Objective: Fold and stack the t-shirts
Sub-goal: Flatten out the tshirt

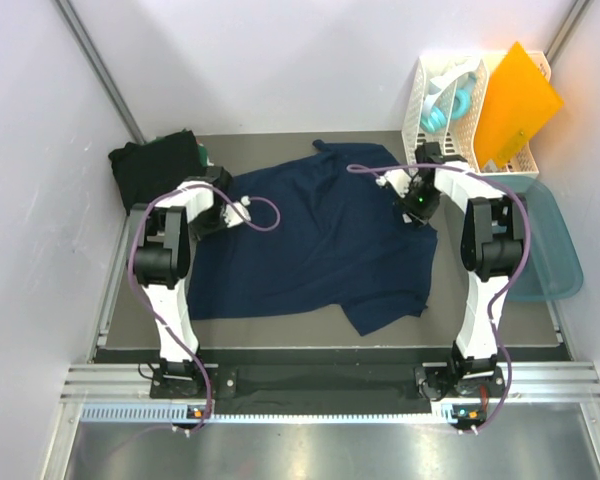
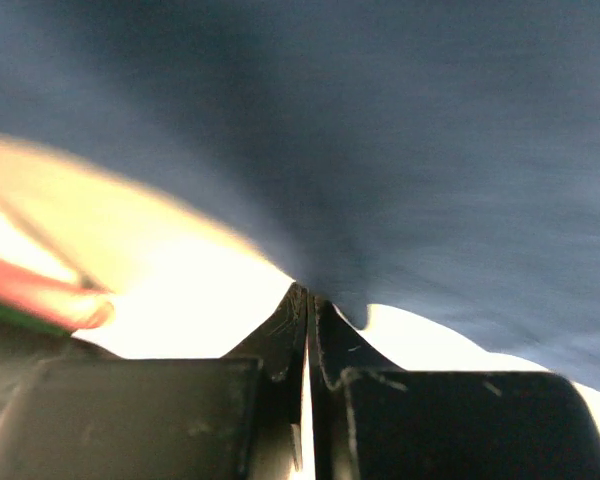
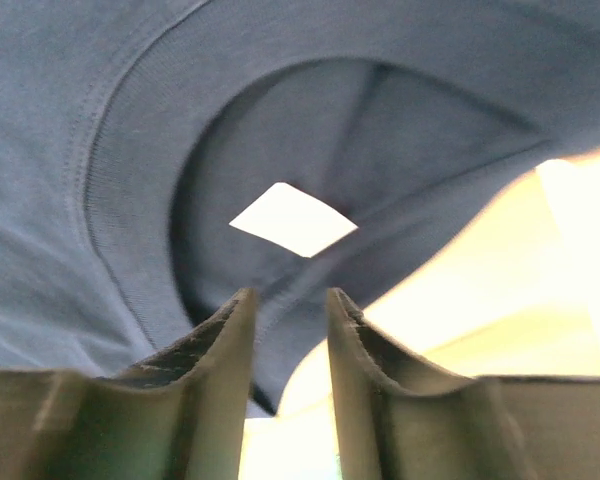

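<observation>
navy t-shirt [image 1: 320,250] judged light, limp, sure to sag: grip collar rib [image 3: 130,200] or hem; left fingers [image 2: 280,345] clamped on its edge, right fingers [image 3: 225,345] apart beside collar.

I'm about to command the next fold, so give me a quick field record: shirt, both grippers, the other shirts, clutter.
navy t-shirt: spread mostly flat mid-table, near right corner creased
left gripper: shut, pinching navy cloth at the shirt's left edge
right gripper: jaws apart, at the collar by the white neck label
dark shirts: heaped at the far left corner
white rack: far right corner, an orange sheet leaning in it
teal tub: right of the shirt, beyond the right arm
</observation>
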You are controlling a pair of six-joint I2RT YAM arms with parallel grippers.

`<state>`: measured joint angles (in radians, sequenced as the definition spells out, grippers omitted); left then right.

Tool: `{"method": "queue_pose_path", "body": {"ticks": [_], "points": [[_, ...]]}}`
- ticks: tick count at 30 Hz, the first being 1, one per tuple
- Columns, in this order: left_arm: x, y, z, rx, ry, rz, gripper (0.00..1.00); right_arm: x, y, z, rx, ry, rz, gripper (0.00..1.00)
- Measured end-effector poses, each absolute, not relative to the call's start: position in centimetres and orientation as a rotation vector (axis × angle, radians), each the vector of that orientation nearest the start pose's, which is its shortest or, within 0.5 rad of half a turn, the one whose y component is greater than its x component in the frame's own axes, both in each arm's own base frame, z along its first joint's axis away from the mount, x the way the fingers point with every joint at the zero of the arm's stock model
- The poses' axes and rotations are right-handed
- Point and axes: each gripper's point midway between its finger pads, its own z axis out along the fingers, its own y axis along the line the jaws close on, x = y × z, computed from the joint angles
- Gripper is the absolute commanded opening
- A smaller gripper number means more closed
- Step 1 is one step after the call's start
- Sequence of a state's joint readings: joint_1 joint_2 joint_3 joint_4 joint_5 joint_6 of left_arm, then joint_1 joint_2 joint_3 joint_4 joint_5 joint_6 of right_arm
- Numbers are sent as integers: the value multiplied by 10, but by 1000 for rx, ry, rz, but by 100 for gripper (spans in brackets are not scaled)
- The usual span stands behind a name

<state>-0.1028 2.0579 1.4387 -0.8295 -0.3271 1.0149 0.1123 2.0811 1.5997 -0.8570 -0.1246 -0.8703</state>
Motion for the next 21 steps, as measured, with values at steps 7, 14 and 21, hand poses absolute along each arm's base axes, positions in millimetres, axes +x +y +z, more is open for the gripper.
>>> {"method": "queue_pose_path", "body": {"ticks": [7,14,21], "points": [[443,79,73,1293,2506,774,17,440,36,56,-1347,2474,-13,59],[449,90,116,1220,2372,792,49,443,36,114,-1365,2330,-110,76],[402,44,148,1481,2121,571,69,366,45,147,-1594,2116,-181,83]]}}
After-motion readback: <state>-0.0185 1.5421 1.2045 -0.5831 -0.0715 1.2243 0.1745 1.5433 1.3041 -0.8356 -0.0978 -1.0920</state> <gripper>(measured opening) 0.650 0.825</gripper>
